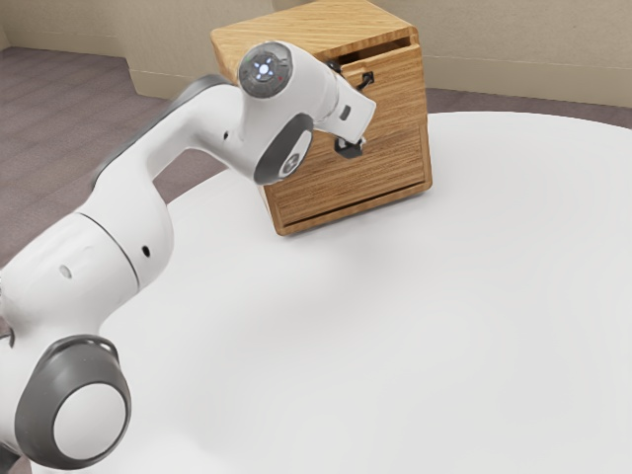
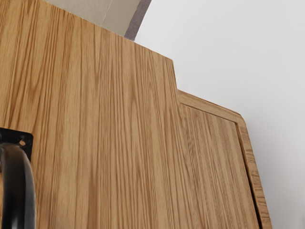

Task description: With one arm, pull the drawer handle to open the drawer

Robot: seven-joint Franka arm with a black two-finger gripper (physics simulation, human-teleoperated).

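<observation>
End effector (image 1: 356, 116) sits right at the drawer (image 1: 395, 118) handle (image 2: 16, 188); can't tell if it's spread or pinching. Drawer's sticking out a bit.

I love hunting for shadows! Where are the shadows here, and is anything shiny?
Exterior view: a soft shadow lies on the white table along the base of the wooden cabinet, and the gap above the drawer is dark. Wrist view: the wood is evenly lit, no glare; the black handle carries a pale streak.
</observation>
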